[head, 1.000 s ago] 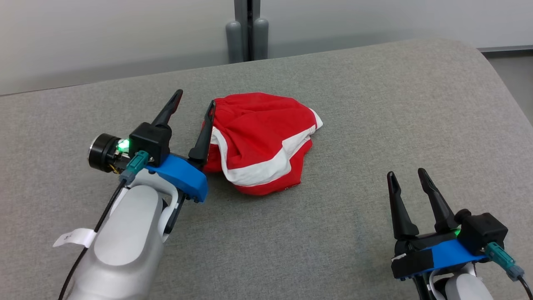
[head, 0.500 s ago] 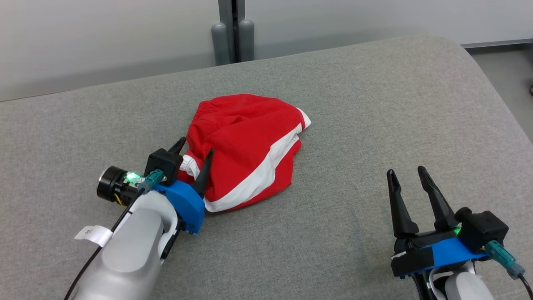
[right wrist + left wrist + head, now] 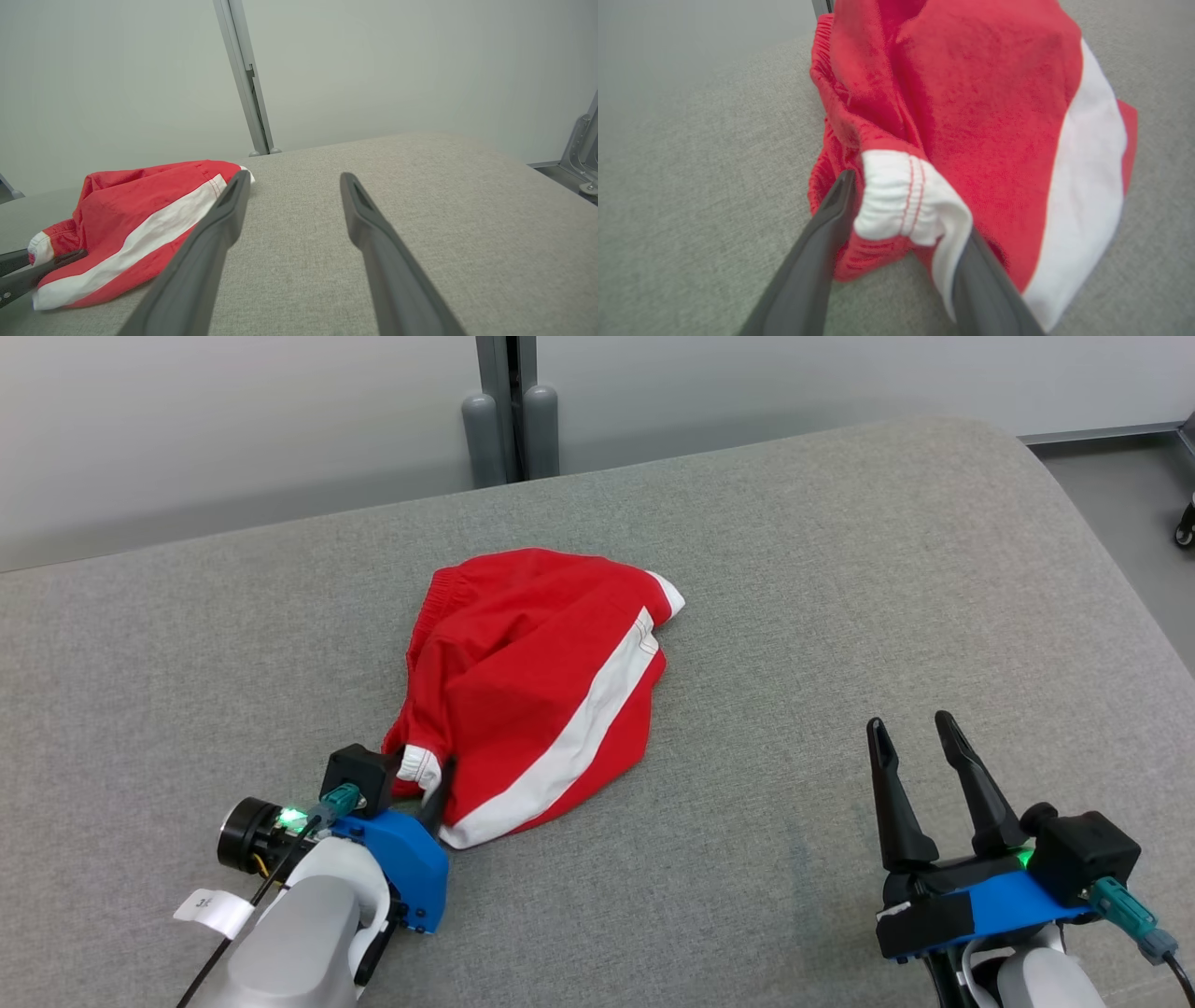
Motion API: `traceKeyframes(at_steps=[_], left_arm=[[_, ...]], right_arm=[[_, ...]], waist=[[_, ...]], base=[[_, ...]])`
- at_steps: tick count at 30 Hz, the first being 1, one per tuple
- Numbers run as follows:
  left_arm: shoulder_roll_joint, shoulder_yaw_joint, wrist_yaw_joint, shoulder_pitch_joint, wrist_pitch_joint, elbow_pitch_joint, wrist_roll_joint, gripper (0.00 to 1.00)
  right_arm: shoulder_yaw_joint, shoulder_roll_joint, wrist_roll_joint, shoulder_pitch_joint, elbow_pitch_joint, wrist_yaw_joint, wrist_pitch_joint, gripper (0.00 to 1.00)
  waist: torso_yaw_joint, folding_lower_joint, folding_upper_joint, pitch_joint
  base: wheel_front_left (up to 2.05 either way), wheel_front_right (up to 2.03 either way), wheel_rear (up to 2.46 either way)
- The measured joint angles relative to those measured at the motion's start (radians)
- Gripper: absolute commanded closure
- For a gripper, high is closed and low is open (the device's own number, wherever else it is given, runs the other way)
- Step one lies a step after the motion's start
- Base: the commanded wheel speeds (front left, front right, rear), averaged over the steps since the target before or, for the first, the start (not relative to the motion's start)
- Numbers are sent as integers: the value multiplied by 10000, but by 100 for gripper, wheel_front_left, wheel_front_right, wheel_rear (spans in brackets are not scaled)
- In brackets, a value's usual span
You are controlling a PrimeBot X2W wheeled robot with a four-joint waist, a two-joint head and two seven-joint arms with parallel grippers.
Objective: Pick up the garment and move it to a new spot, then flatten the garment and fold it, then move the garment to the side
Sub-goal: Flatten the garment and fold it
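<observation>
The garment (image 3: 532,681) is a pair of red shorts with a white side stripe, lying crumpled on the grey padded surface (image 3: 794,616). It stretches from mid-table down toward the lower left. My left gripper (image 3: 418,767) has its two fingers on either side of a bunched white-edged corner of the shorts. In the left wrist view that bunch sits between the fingers of the left gripper (image 3: 908,205), with the rest of the garment (image 3: 980,93) rising behind. My right gripper (image 3: 910,723) stands open at the lower right, well apart from the garment (image 3: 140,210), with nothing between the fingers of the right gripper (image 3: 295,176).
A grey post (image 3: 504,401) and a pale wall stand behind the surface's far edge. The surface curves down at its right edge (image 3: 1111,551) to the floor, where a caster wheel (image 3: 1186,527) shows. Bare fabric lies between the garment and the right gripper.
My left gripper came down onto the garment's near-left corner, closed in on it and drew back toward me, stretching the shorts. The head camera shifted. The right gripper stayed still.
</observation>
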Motion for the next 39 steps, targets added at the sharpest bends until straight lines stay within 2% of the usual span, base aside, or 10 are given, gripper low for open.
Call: traceKeyframes(at_steps=[6,10,16,21,22,23,26,31,39], left_arm=[[69,307,0,58,-257,-393,-493,100],[257,802,100,527,-293,-1390,-619,100],[564,1521,422,2211,-297,-3258,-497,100],[604,1900,633,3638,-299,-4353,-410,100],[560,1927,667,3886,-297,-4493,-405,69],[504,1971,688,4092,-297,-4610,-383,0],[370,2303,899,4434,-297,-5133,-270,0],[157,3400,1413,4845,-309,-6761,343,0],[-132,5187,1538,5317,-311,-8817,1601,0]], right_arm=[[-96,-2,40,164,-13,0,0,0],[-127,-2,56,255,-10,0,0,0],[-180,2,36,362,48,0,0,0],[-211,0,-4,373,107,0,0,0],[-224,0,-4,375,123,0,-2,0],[-226,0,-4,380,144,0,-2,0],[-173,2,0,396,205,0,-2,0],[-180,0,10,463,240,0,0,0],[-171,-2,-13,469,288,0,-2,0]], waist=[[125,-1,0,-113],[422,-1,0,-220],[1023,-1,0,-379],[1483,-2,0,-538],[1564,-2,0,-566],[1641,-2,0,-595],[1821,-2,1,-698],[1968,-2,0,-821],[1988,-2,0,-951]], base=[[0,0,0],[0,0,0],[0,0,0],[0,0,0],[0,0,0],[0,0,0],[0,0,0],[0,0,0],[0,0,0]])
